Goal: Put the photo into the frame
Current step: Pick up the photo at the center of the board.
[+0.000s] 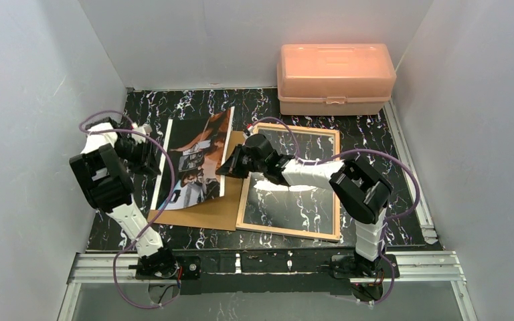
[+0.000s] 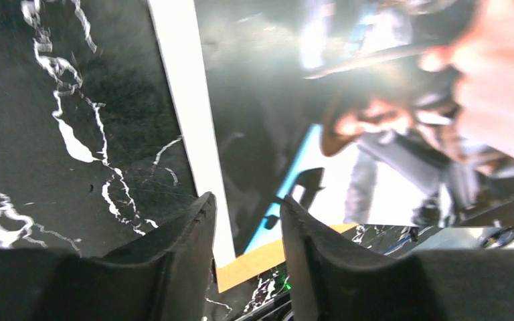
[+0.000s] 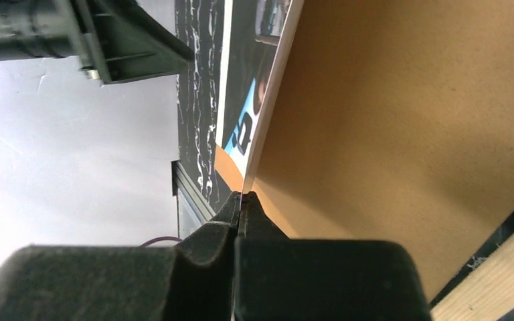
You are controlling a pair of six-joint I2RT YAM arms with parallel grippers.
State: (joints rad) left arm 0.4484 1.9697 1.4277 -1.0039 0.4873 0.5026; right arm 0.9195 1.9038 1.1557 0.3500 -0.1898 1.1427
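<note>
On the black, white-veined marble table [image 1: 375, 134], a glossy rectangular photo [image 1: 191, 157], dark with orange-brown and pale blue patches and a white margin, lies over a plain brown backing board [image 1: 204, 210] on the left half. Just to its right lies a thin rectangular frame [image 1: 288, 232] with its light wood side up, flat on the table. Its near left corner overlaps the board. The right gripper [image 3: 242, 200] reaches across the frame to the photo's right edge. Its fingertips are pressed together on that thin white edge, which is raised off the brown board there. At the photo's left edge, the left gripper [image 2: 247, 227] has its jaws narrowly apart. The white margin runs into the gap between its dark fingers [image 2: 181, 261], and I cannot tell whether either pad touches the paper. At the back of the table, behind the frame, stands a translucent orange plastic box [image 1: 334, 73] with its lid closed.
</note>
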